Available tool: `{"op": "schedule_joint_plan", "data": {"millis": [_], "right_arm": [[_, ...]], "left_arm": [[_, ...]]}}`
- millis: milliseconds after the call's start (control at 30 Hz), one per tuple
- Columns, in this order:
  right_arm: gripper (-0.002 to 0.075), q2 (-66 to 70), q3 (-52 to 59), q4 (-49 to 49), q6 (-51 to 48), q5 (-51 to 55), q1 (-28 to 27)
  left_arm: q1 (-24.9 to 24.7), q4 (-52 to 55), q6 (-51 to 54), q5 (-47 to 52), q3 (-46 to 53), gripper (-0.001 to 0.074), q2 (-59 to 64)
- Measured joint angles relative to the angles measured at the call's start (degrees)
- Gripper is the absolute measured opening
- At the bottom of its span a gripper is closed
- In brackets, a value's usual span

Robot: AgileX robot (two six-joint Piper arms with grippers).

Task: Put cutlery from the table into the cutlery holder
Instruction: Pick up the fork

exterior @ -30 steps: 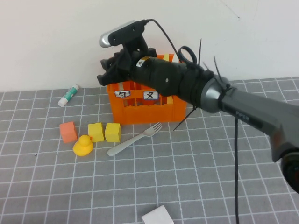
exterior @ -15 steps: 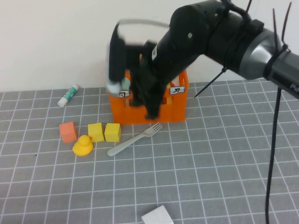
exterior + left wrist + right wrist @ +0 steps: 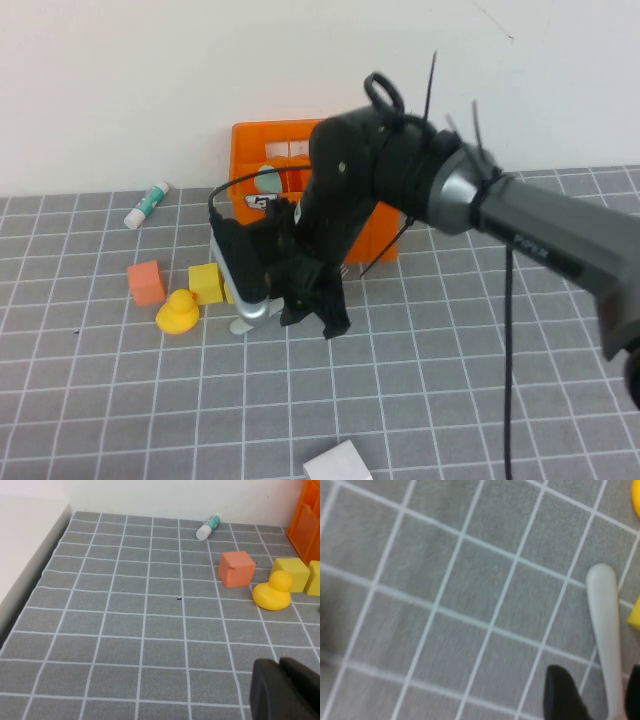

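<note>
Right gripper (image 3: 592, 695) low over the table (image 3: 445, 580), jaws parted, hovering above the grey-green fork (image 3: 606, 625); handle runs out ahead of the fingers (image 3: 562, 692). No clamp visible. Left gripper (image 3: 285, 690) closed, empty, well apart near table edge.

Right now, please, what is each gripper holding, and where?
Nothing: open right gripper hovers above the grey-green plastic fork's handle; left gripper, shut, empty, over grey table.
</note>
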Motion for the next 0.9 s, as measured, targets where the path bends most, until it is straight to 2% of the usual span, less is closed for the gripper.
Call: {"op": "schedule_joint_plan", "data": {"millis": [233, 300, 600, 900], "right_arm": [[0.0412, 3.84, 0.0, 0.0, 3.22, -6.46, 0.0], [0.0428, 4.8, 0.0, 0.0, 3.68, -8.06, 0.0], [0.0442, 7.84, -0.23, -0.21, 5.77, -12.36, 0.0], [0.0441, 10.56, -6.92, -1.86, 5.87, -5.92, -0.55]], "left_arm": [[0.0, 0.0, -0.22, 0.0, 0.0, -0.0001, 0.0], [0.0, 0.0, -0.22, 0.0, 0.0, -0.0001, 0.0], [0.0, 0.0, -0.22, 0.0, 0.0, -0.0001, 0.0], [0.0, 0.0, -0.22, 0.0, 0.0, -0.0001, 0.0]]}}
